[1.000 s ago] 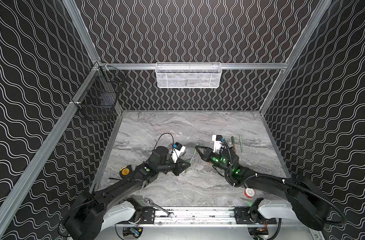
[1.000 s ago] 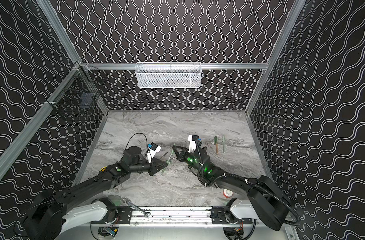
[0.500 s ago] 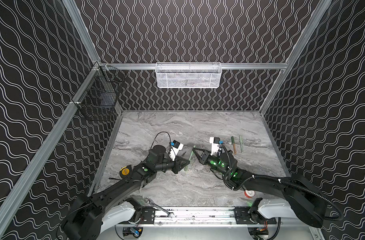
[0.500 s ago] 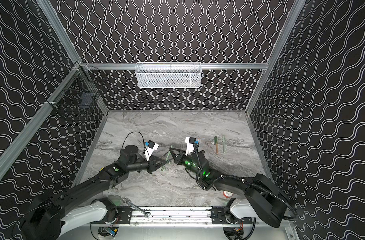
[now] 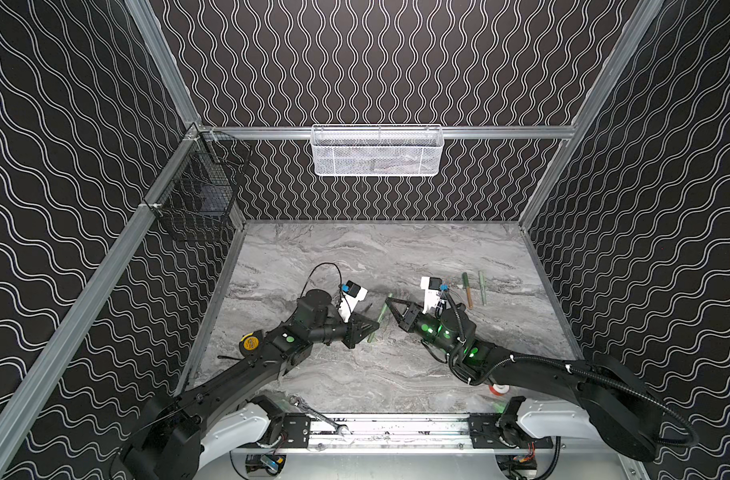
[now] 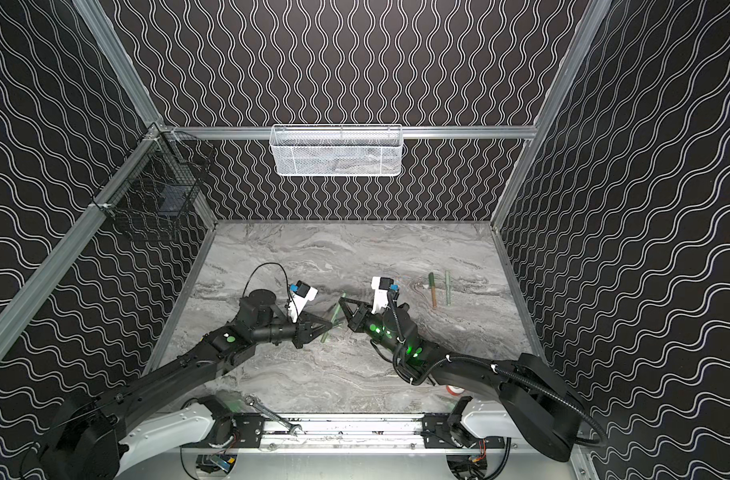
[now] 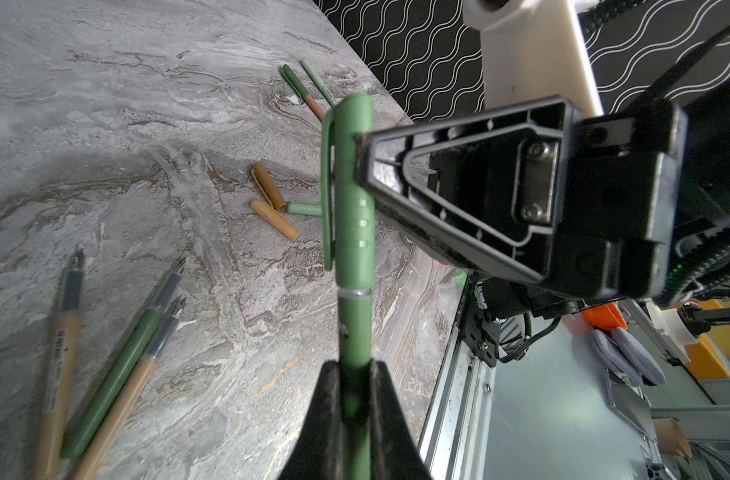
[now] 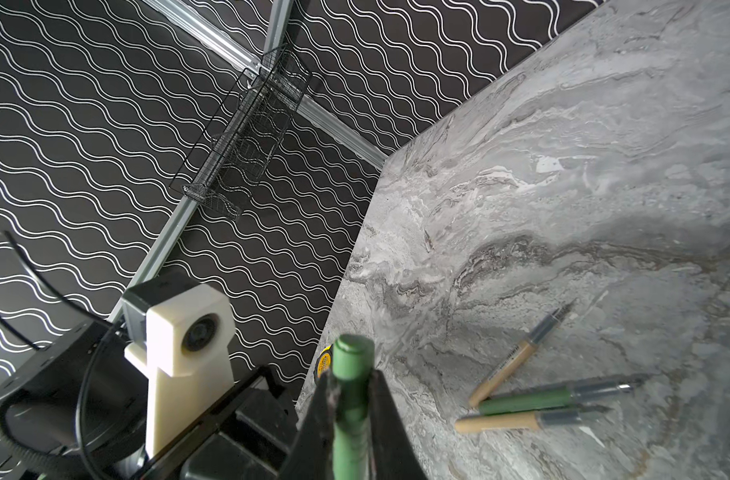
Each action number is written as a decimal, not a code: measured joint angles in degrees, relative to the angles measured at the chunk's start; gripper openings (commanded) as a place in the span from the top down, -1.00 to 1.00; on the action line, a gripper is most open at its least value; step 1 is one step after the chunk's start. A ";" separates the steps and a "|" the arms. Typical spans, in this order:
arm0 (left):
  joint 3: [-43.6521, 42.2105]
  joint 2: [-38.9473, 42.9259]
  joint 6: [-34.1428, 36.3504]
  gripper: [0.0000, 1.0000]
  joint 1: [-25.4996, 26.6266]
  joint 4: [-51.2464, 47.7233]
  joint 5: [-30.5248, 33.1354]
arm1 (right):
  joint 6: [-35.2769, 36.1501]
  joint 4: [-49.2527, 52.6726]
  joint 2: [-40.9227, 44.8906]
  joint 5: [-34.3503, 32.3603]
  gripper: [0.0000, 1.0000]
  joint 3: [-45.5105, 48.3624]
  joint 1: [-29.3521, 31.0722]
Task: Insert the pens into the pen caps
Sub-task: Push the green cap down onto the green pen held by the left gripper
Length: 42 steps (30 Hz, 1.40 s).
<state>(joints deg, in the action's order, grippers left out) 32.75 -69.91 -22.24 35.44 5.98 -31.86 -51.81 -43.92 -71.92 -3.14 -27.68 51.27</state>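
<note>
Front rail: steel wrench (image 5: 316,414) lies across it. Red-and-white tape roll (image 5: 499,388) sits on the table (image 5: 355,257) beside the right arm. Yellow tape measure (image 5: 250,342) sits at the left edge.

Mid-table: both arms meet on one green pen (image 5: 379,318), held clear of the surface.
- Left gripper (image 7: 355,370): fingers clenched on the barrel.
- Right gripper (image 8: 350,378): fingers pinched on the green cap (image 7: 348,187); its rounded end pokes out past them.
- The cap's open end meets the barrel at a thin silver ring. Cannot tell whether it is fully seated.

On the table, left wrist view: three uncapped pens (image 7: 118,374), two tan and one green, lie close together. The loose caps (image 7: 273,218), two tan and one pale green, lie bunched together.

Farther back, right side: two capped pens (image 5: 467,291) lie nearly parallel, just apart.

Walls: black wire basket (image 5: 197,199) on the left, white mesh basket (image 5: 375,151) on the back.
</note>
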 measured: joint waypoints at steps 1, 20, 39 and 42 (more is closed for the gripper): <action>0.00 0.00 0.00 0.95 0.00 0.24 -0.09 | 0.11 1.01 0.50 -0.07 0.66 -0.31 0.00; -0.22 -0.63 0.11 0.95 -0.24 3.54 2.05 | 5.99 14.67 5.84 -1.81 -0.13 -8.39 -0.33; -0.26 1.05 0.13 0.96 -0.20 3.43 3.37 | 10.29 24.57 -1.53 2.54 0.38 -17.35 -2.12; -0.26 1.11 0.13 0.96 -0.20 3.41 3.61 | 10.25 25.40 -2.36 4.24 0.47 -17.35 -2.08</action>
<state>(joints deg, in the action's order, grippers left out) 32.49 -68.79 -22.11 35.24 9.39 -28.25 -41.56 -18.52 -74.28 1.10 -45.04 49.19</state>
